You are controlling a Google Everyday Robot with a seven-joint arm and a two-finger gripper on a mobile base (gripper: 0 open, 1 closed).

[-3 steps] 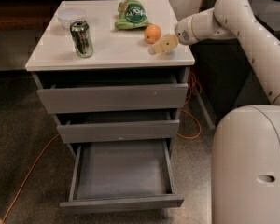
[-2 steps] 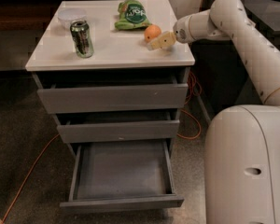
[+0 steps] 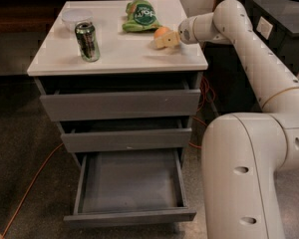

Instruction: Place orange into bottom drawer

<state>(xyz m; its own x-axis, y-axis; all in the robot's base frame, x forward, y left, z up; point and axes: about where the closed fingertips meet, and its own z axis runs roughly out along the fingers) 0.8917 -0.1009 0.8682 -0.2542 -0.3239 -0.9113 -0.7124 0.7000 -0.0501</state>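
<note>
One gripper point(image 3: 163, 41) has edged against the orange point(image 3: 161, 32); its grip state is unclear.

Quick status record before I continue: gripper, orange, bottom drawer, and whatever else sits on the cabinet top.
gripper: low over the right side of the cabinet top, right against the orange
orange: on the cabinet top, beside the green snack bag
bottom drawer: pulled out, orange not in it
other items on top: drinks can upright at front left; clear bowl at rear left
</note>
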